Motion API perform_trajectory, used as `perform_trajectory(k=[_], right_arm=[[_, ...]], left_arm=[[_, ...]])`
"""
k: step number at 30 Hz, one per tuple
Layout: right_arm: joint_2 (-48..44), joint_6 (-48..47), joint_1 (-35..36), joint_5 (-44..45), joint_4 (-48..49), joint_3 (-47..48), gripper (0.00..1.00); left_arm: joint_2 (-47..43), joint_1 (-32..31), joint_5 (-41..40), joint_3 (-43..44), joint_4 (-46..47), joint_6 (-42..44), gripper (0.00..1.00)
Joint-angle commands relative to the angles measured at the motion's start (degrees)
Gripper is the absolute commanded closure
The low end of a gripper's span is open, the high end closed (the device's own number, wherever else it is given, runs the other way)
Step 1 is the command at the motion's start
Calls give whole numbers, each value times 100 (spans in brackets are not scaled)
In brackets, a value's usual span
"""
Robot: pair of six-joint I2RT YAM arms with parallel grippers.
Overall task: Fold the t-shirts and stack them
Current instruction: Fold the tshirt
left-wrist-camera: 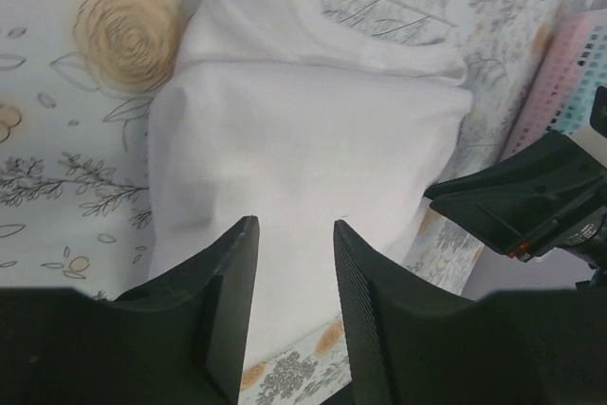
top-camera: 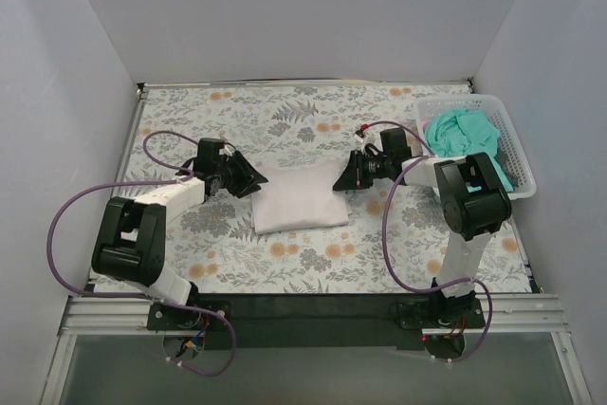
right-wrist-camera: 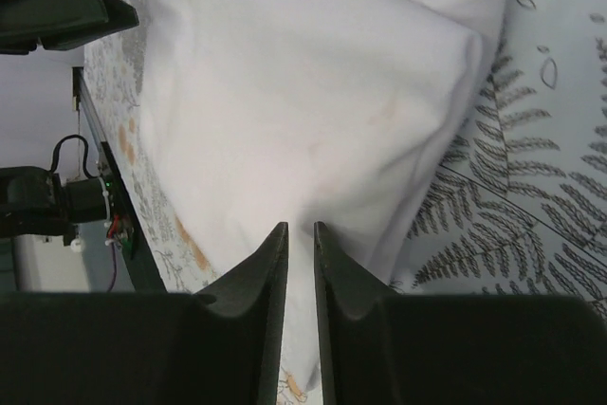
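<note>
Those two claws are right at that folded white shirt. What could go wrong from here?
1. The right claw is partly shut over the white t-shirt while the left claw stands open; pulling from one side might drag the fold apart.
2. The teal t-shirt lies crumpled in the basket; lifting it might snag it on the rim.

Approach closed on two sides
Left gripper and right gripper flank the white t-shirt; bare bench runs before and beyond it; the basket fills the far right corner.
</note>
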Motion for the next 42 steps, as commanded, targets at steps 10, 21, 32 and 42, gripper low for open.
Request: perform_trajectory(k=[10,21,32,42], right_arm=[[-212,-363,-299,389,-33,-339,80],[-1655,-732,43,1933,-1860,-75,68],[-2956,-881,237,2850,-2995,-654,39],[-3949,-995,237,3280,-3338,-901,36]], left_arm=[[235,-23,-144,-68,-43,-131,76],[-1277,-471,-1469,135,-1783,150,27],[-786,-1192,-2280,100,-2355,54,17],[-136,-1412,-2332,293,-2241,-25,29]])
